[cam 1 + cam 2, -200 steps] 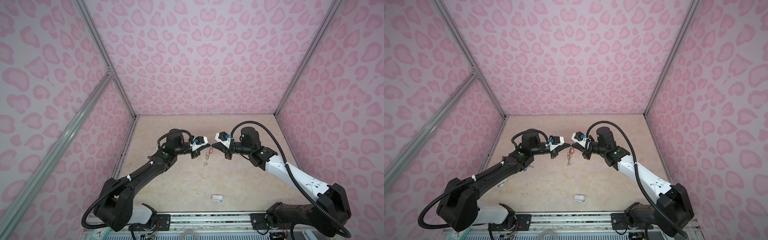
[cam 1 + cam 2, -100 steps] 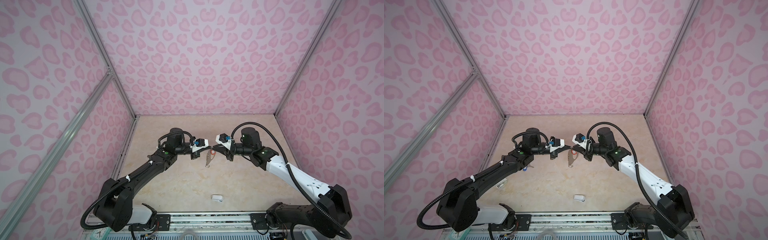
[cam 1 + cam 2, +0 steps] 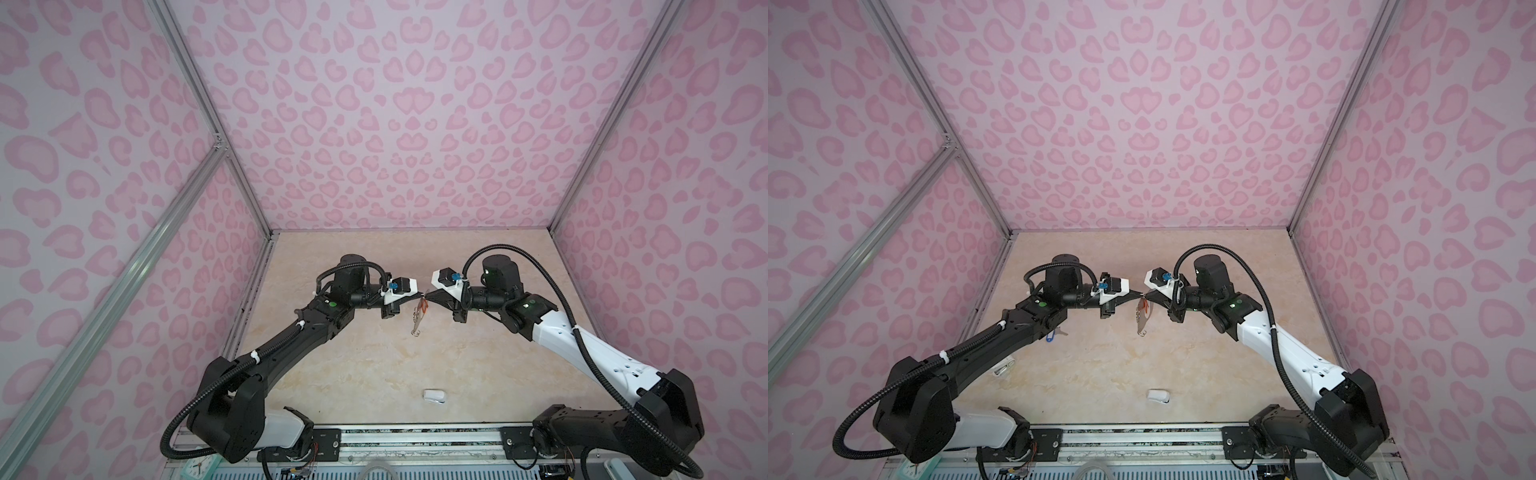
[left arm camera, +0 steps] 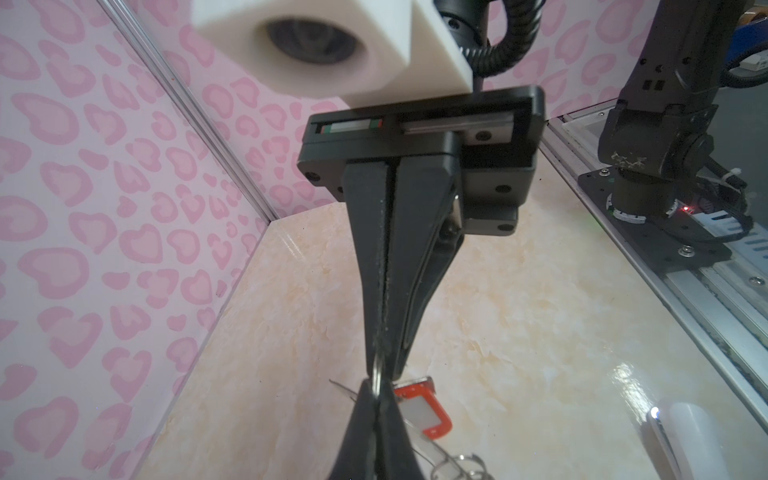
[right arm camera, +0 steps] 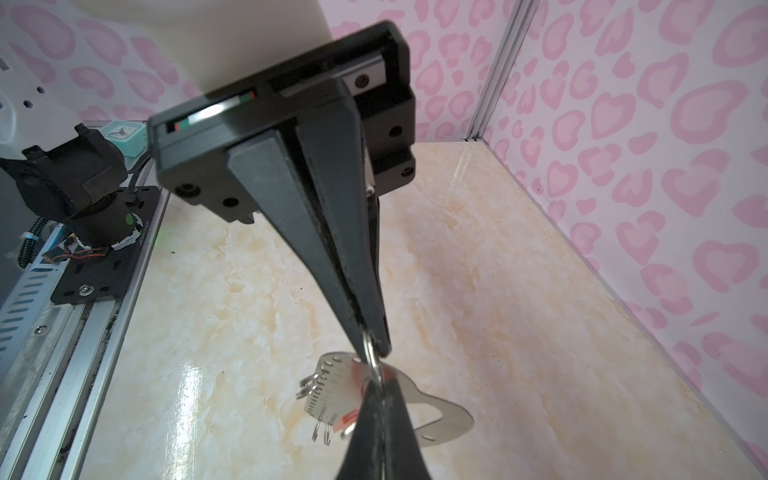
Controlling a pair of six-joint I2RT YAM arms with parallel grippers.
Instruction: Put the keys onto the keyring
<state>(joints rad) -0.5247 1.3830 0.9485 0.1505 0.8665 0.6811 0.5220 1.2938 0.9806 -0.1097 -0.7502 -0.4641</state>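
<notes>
Both grippers meet tip to tip above the middle of the table. My left gripper [image 3: 419, 295] [image 4: 376, 395] and right gripper [image 3: 428, 296] [image 5: 376, 386] are each shut on the same small wire ring [image 4: 376, 376] [image 5: 371, 357], seen edge-on. The grey keyring [image 3: 417, 319] [image 3: 1140, 319] [image 5: 440, 419] hangs from that ring, clear of the table. The key with the orange-red tag [image 4: 424, 409] [image 3: 1144, 306] hangs beside the plate. The blue-tagged key [image 3: 1051, 336] lies on the table under my left forearm, and one top view does not show it.
A small white rounded object [image 3: 434, 395] [image 3: 1158, 395] lies near the front edge. Another small pale object [image 3: 1003, 368] sits by my left arm. Pink patterned walls close in three sides. A metal rail [image 3: 415, 432] with the arm bases runs along the front.
The grippers stay tip to tip. The hanging keyring has swung slightly to the right beneath them.
</notes>
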